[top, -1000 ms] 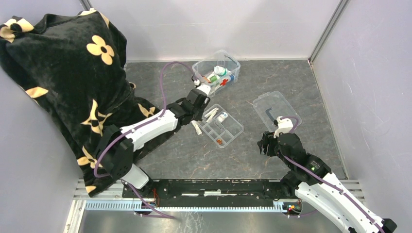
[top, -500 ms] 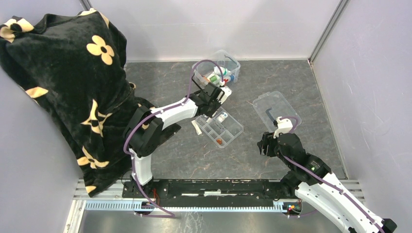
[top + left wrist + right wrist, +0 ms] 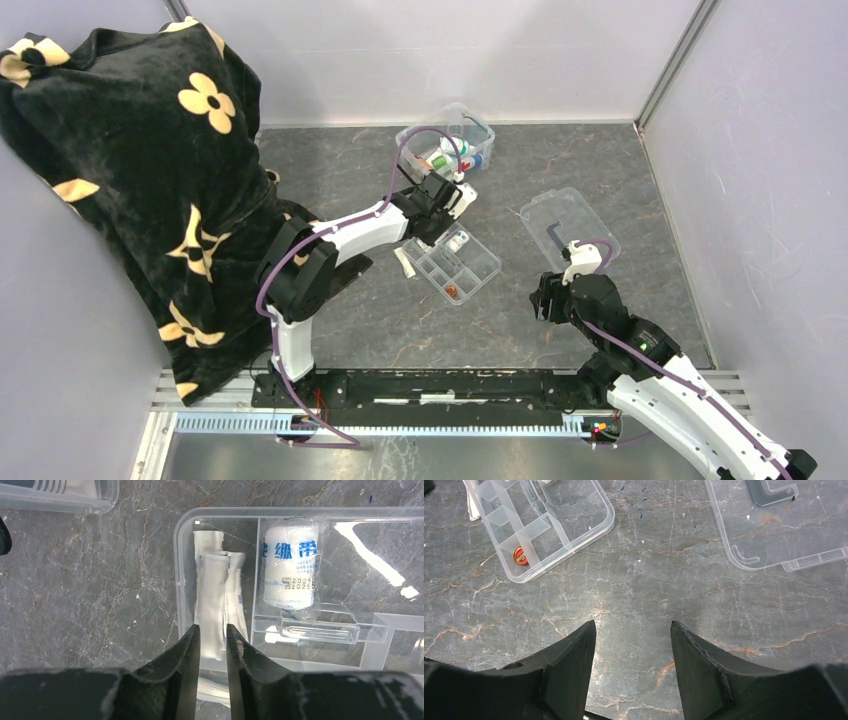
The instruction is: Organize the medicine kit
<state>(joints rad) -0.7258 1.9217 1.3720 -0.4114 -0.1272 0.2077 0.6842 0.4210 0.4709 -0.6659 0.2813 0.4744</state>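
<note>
The medicine kit [image 3: 472, 127], a clear box with a red cross, stands at the back; my left arm and its cable hide part of it. My left gripper [image 3: 438, 222] hovers over the far-left corner of the shallow divided tray [image 3: 482, 266]. In the left wrist view the gripper [image 3: 213, 630] stands a narrow gap apart with nothing between the jaws, above white packets [image 3: 217, 590] lying in a tray compartment. A wrapped bandage roll [image 3: 290, 560] lies in the neighbouring compartment. My right gripper [image 3: 545, 297] is part open and empty over bare table, also in its own view [image 3: 633, 625].
The flat clear lid [image 3: 570, 225] lies right of the tray, seen too in the right wrist view [image 3: 784, 530]. A loose white packet [image 3: 404, 263] lies on the table by the tray's left side. A small red item [image 3: 520, 555] sits in a tray cell. A black flowered blanket [image 3: 130, 150] fills the left.
My left arm moved a little to the right and down over the divided tray, then settled slightly. The right arm has not moved.
</note>
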